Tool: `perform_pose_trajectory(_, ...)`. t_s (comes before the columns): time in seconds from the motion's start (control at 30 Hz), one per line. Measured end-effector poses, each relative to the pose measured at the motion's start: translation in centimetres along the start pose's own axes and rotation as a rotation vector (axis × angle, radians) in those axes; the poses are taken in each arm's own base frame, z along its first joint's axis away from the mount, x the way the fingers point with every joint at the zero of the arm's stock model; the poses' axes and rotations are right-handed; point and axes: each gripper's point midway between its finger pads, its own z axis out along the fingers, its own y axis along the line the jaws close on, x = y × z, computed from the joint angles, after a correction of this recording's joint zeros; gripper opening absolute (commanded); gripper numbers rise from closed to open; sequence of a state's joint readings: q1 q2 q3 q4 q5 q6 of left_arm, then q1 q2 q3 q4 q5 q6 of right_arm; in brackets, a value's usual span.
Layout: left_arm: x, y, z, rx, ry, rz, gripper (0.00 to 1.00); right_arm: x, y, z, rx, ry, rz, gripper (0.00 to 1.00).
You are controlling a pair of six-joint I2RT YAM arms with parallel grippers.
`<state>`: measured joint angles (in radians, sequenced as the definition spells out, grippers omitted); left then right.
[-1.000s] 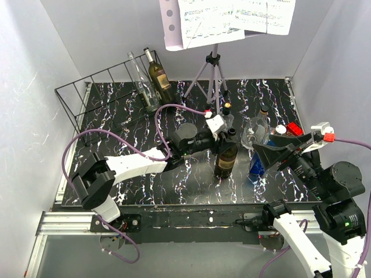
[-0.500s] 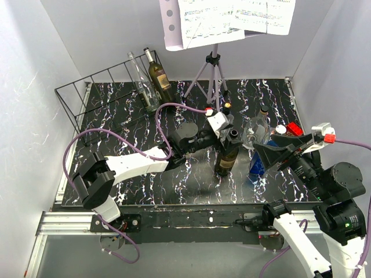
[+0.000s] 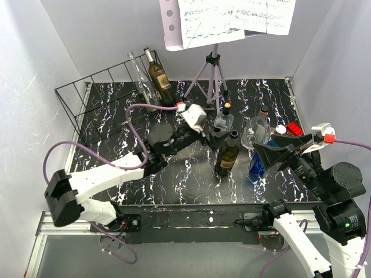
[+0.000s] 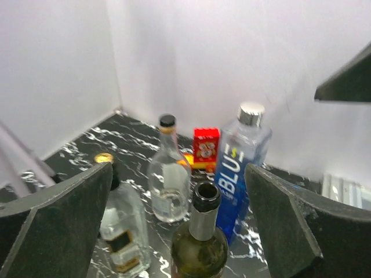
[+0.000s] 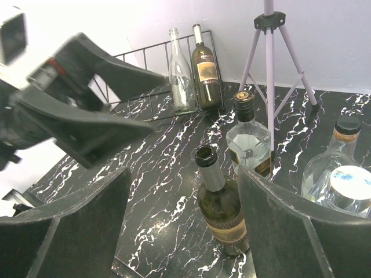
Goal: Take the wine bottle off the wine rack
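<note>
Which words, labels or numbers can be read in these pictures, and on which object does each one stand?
"BLU": white letters on the blue bottle; any further letters cannot be made out.
Red box: printed, but too blurred to read.
Sheet music: only printed notes, too small to read.
Label of the wine bottle in the wine rack: too small to read.

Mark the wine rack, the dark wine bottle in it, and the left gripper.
wine rack [image 3: 87, 77], top external view, top rail of its wire back.
dark wine bottle [image 3: 162, 86], top external view, body just below the label.
left gripper [image 4: 178, 167], left wrist view, midway between its open fingertips.
</note>
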<state>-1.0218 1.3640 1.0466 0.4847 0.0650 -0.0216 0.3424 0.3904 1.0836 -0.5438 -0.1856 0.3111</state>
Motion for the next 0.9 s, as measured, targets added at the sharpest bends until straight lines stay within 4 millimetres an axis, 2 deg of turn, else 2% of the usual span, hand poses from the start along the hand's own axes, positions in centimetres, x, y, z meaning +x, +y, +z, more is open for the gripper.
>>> perform_pose_trajectory(0.13,-4.5,2.4,-2.9,-0.145,-0.081,0.020,0.98,0.0,0.0,0.0,-0.001,0.000,0.003,0.82)
perform_pose_trajectory(0.23,-5.9,5.4,-5.0,-0.287,-0.084,0.037,0.98,0.1,0.2,0.0,-0.010,0.003,0.008,0.82)
perform_pose_trajectory(0.3,-5.4,8.0,-6.0,-0.378,-0.042,0.029,0.98,0.1,0.3,0.0,-0.017,0.006,0.011,0.82)
perform_pose_trajectory(0.37,-4.2,12.0,-7.6,-0.498,0.014,0.006,0.97,0.1,0.5,0.0,-0.023,0.008,0.013,0.82)
perform_pose_trajectory(0.43,-3.1,16.0,-9.6,-0.617,0.053,-0.014,0.96,0.2,0.5,-0.1,-0.026,0.011,0.016,0.82)
perform_pose_trajectory(0.53,-1.9,22.2,-13.8,-0.807,0.093,-0.048,0.95,0.2,0.6,-0.1,-0.028,0.014,0.016,0.82)
perform_pose_trajectory(0.63,-1.8,26.6,-16.7,-0.931,0.109,-0.080,0.93,0.3,0.7,-0.1,-0.033,0.016,0.015,0.82)
perform_pose_trajectory(0.73,-2.2,30.7,-17.6,-0.991,0.123,-0.118,0.87,0.3,0.7,0.0,-0.039,0.020,0.011,0.82)
perform_pose_trajectory(0.8,-2.1,34.8,-16.8,-1.007,0.154,-0.157,0.85,0.4,0.7,0.1,-0.041,0.025,0.007,0.82)
perform_pose_trajectory(0.83,-2.1,36.5,-17.2,-1.028,0.155,-0.165,0.85,0.4,0.7,0.1,-0.040,0.027,0.004,0.82)
perform_pose_trajectory(0.9,-0.4,40.7,-17.2,-1.047,0.202,-0.206,0.84,0.3,0.6,0.3,-0.038,0.029,0.000,0.82)
